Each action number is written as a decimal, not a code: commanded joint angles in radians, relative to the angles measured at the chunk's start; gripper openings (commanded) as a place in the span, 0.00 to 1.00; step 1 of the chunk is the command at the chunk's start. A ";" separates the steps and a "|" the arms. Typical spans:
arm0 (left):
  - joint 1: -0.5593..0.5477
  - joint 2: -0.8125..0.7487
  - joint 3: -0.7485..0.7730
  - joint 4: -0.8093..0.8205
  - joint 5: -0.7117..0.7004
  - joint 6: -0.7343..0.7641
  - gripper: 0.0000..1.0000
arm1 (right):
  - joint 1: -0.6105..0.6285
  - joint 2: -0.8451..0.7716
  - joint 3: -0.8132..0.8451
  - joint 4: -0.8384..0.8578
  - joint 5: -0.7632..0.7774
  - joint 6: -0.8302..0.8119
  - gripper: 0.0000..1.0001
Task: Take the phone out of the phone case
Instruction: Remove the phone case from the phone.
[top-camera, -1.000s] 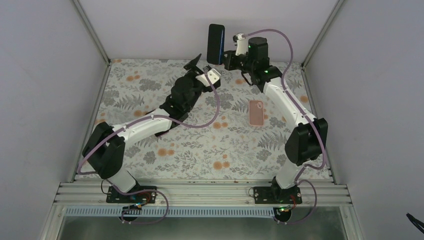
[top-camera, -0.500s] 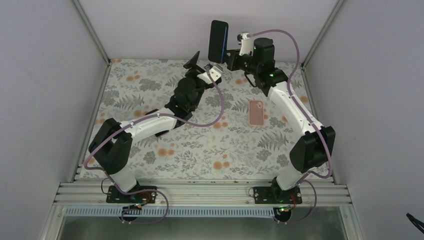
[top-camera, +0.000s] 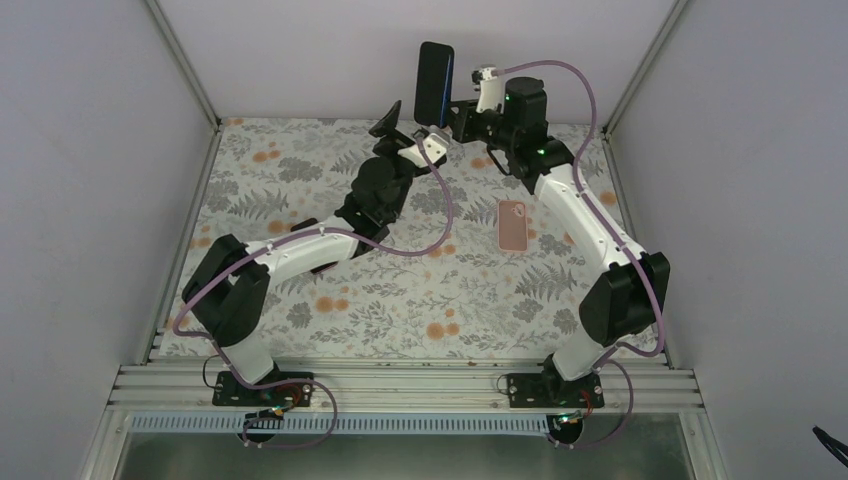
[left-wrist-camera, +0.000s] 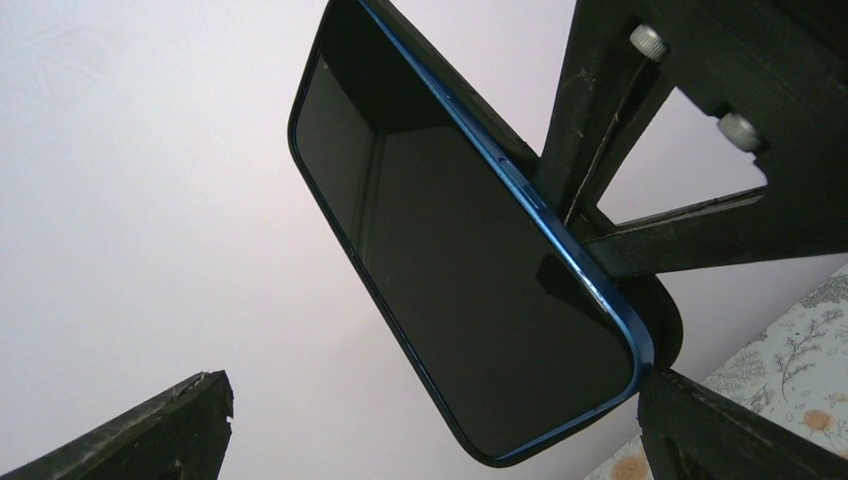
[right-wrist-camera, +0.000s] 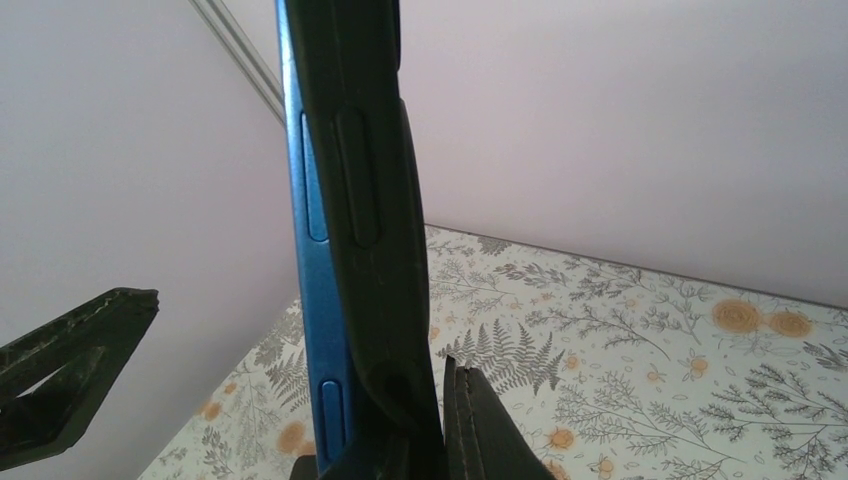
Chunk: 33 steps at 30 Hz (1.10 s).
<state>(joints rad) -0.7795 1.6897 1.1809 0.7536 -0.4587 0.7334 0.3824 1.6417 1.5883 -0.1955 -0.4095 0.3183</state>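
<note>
A blue phone (top-camera: 434, 82) with a dark screen stands upright in the air at the back, in a black case. My right gripper (top-camera: 457, 112) is shut on its lower end. In the right wrist view the blue phone edge (right-wrist-camera: 313, 200) sits left of the black case (right-wrist-camera: 365, 200), which stands off from it; the gripper (right-wrist-camera: 420, 410) clamps both. My left gripper (top-camera: 408, 128) is open just below and left of the phone. In the left wrist view the phone (left-wrist-camera: 460, 260) has its lower corner between the open fingers, close to the right fingertip (left-wrist-camera: 730, 430); the case (left-wrist-camera: 662, 305) shows behind that corner.
A pink phone-shaped case (top-camera: 513, 223) lies flat on the floral cloth (top-camera: 400, 300) right of centre, left of the right forearm. White walls close in the back and both sides. The arms' cables loop above the cloth.
My right gripper has lifted the phone a little higher and nearer the back wall. My left arm has kept its open gripper just below and left of the phone.
</note>
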 joint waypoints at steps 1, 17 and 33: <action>-0.006 0.016 0.030 0.076 -0.033 0.017 1.00 | 0.012 -0.034 -0.005 0.085 -0.020 0.002 0.03; -0.025 0.131 0.114 0.328 -0.172 0.207 0.98 | 0.021 -0.043 -0.038 0.075 -0.073 -0.021 0.03; -0.047 0.224 0.139 0.721 -0.130 0.605 0.53 | 0.019 -0.057 -0.054 -0.153 -0.388 -0.140 0.03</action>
<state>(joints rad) -0.8581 1.9190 1.2690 1.2705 -0.6125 1.2060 0.3584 1.6264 1.5707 -0.1539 -0.5873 0.2005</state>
